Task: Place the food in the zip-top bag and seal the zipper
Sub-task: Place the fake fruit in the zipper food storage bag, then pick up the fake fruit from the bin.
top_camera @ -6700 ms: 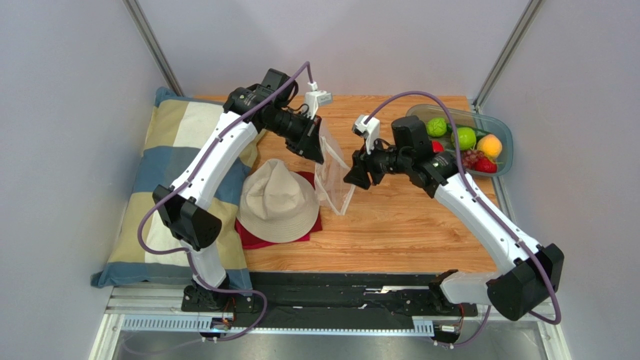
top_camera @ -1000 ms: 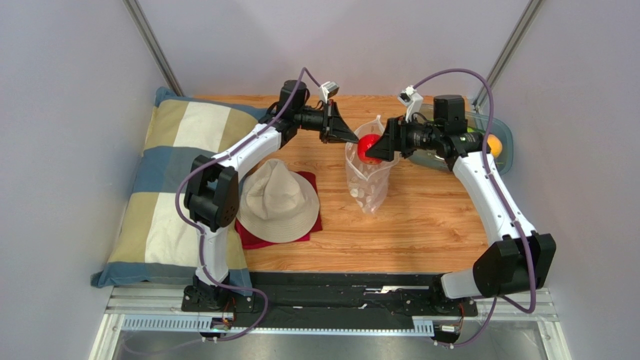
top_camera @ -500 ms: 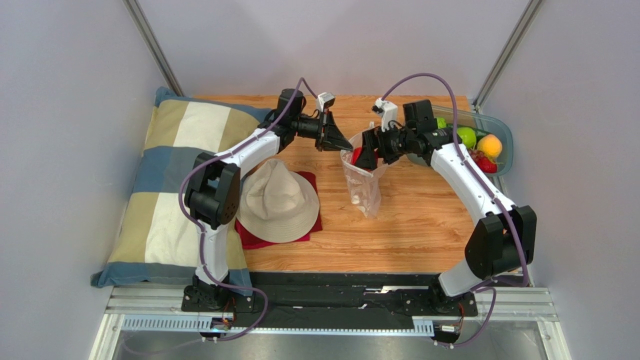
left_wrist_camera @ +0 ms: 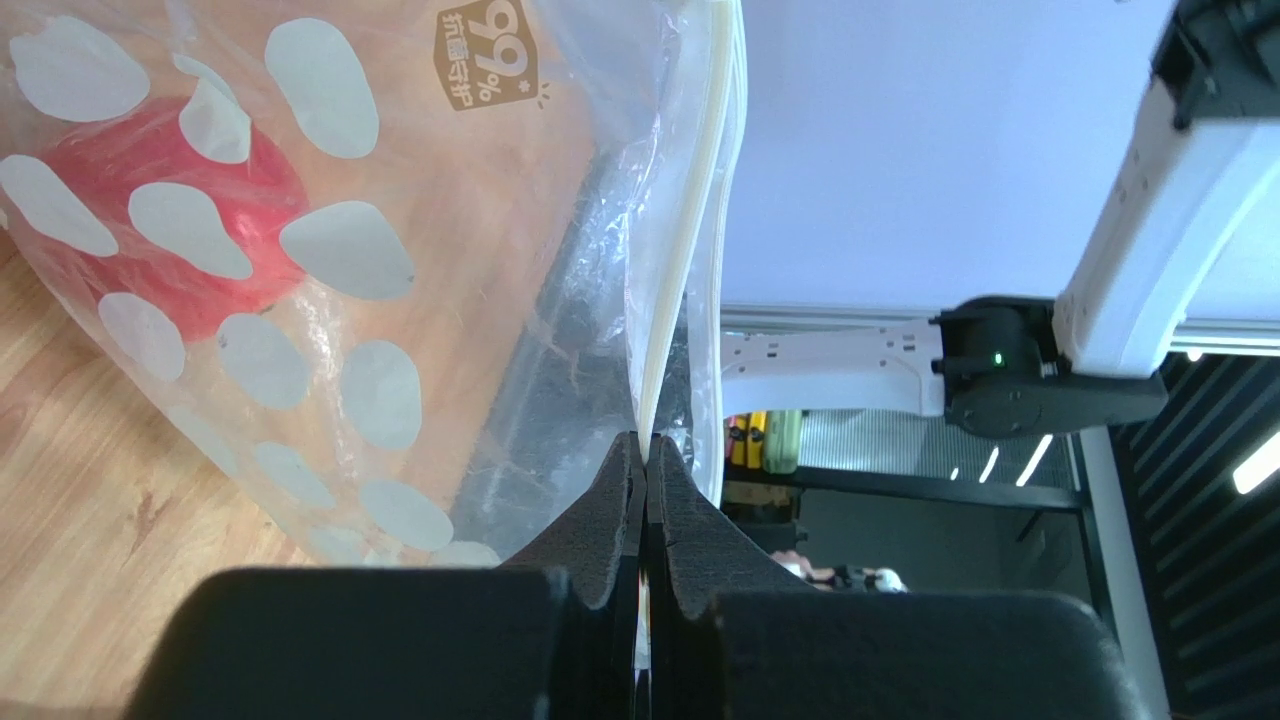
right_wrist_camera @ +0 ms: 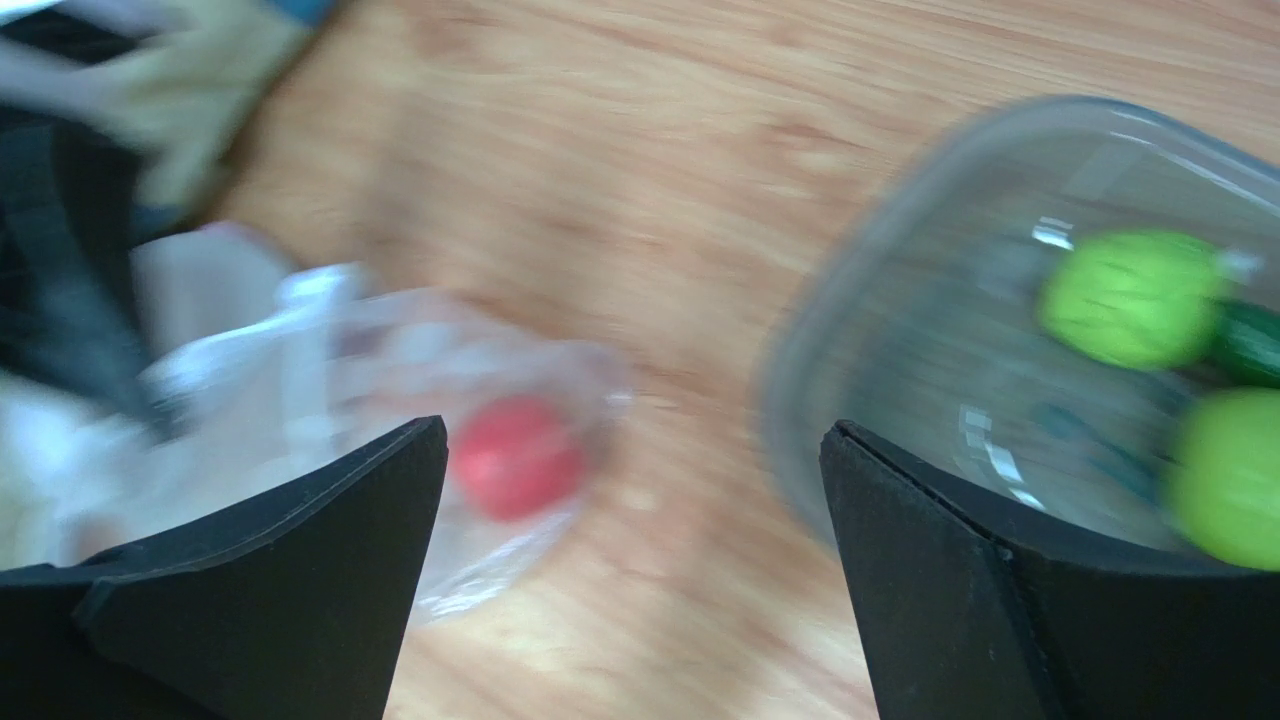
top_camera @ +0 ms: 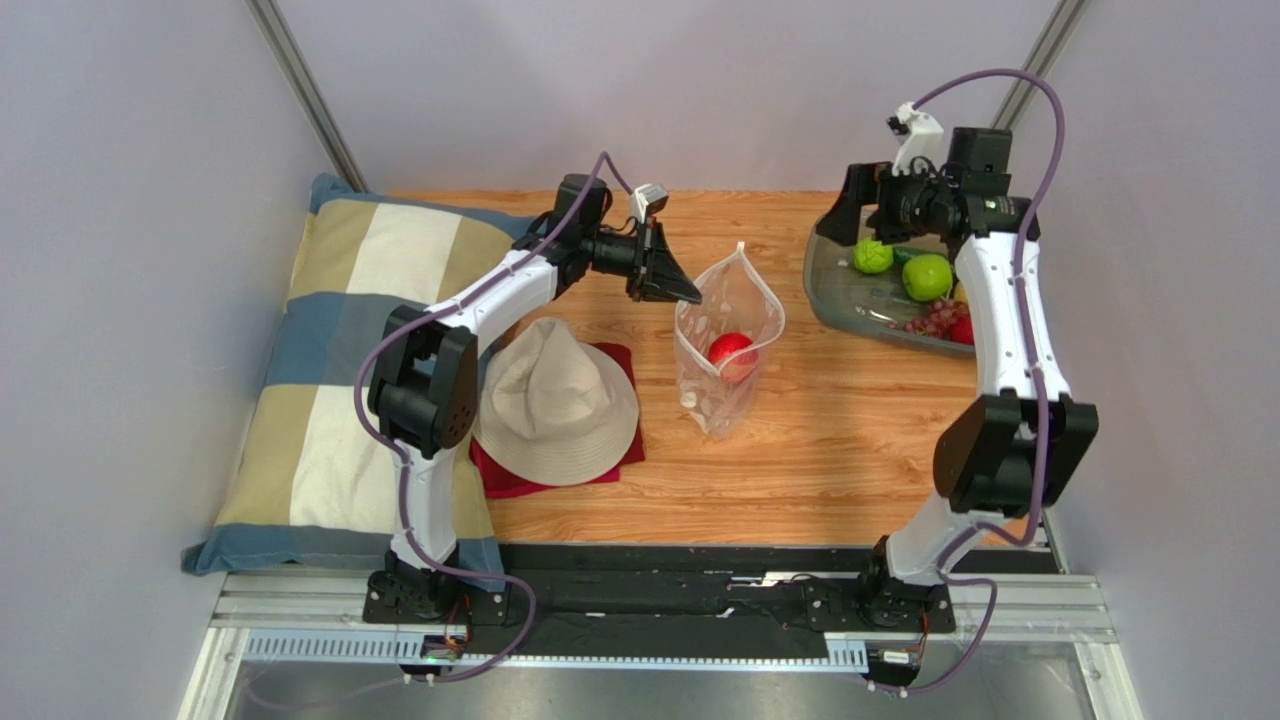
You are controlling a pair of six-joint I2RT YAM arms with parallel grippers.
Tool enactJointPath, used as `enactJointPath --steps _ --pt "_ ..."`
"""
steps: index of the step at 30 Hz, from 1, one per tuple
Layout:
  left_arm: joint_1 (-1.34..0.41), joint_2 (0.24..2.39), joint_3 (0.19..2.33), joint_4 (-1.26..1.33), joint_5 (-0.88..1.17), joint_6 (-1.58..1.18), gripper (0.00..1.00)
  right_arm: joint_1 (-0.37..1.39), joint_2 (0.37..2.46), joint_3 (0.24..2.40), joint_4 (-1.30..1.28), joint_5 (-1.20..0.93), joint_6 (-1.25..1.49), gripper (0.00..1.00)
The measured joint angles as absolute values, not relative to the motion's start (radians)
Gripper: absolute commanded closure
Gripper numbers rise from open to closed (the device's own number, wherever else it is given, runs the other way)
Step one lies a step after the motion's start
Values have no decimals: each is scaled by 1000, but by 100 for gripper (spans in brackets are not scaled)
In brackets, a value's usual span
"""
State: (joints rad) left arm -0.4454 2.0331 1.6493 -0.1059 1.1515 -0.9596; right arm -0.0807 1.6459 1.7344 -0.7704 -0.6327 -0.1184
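Observation:
The zip-top bag, clear with white dots, stands open on the wooden table, and one red ball of the food lies inside it. My left gripper is shut on the bag's left mouth edge; the left wrist view shows its jaws pinching the pale zipper, with the red ball behind the dotted film. My right gripper hangs open and empty over the left end of the grey tray. Its wrist view is blurred, with the gripper framing bare table between the red ball and the green balls.
The tray holds two green balls, purple grapes and a red piece at the far right. A beige hat on a red cloth lies left of the bag. A checked pillow fills the left side.
My right gripper let the red ball drop into the bag, opened wider and swung right and back to the tray. My left gripper kept its hold on the bag's mouth.

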Motion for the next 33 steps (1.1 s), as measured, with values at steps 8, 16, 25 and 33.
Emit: enactJointPath --steps 8,16,25,33 --pt "-444 2033 1673 -170 1141 -913 100 -209 1982 1860 -770 -362 -186 0" --pt "-444 2033 1686 -227 1127 -855 100 -307 2072 1939 -773 -257 -276 0" --pt "-444 2045 1691 -268 1112 -823 100 -327 2164 2008 -767 -199 -379 0" --pt "-444 2048 1692 -308 1092 -785 100 -324 2278 2028 -768 -191 -418 5"
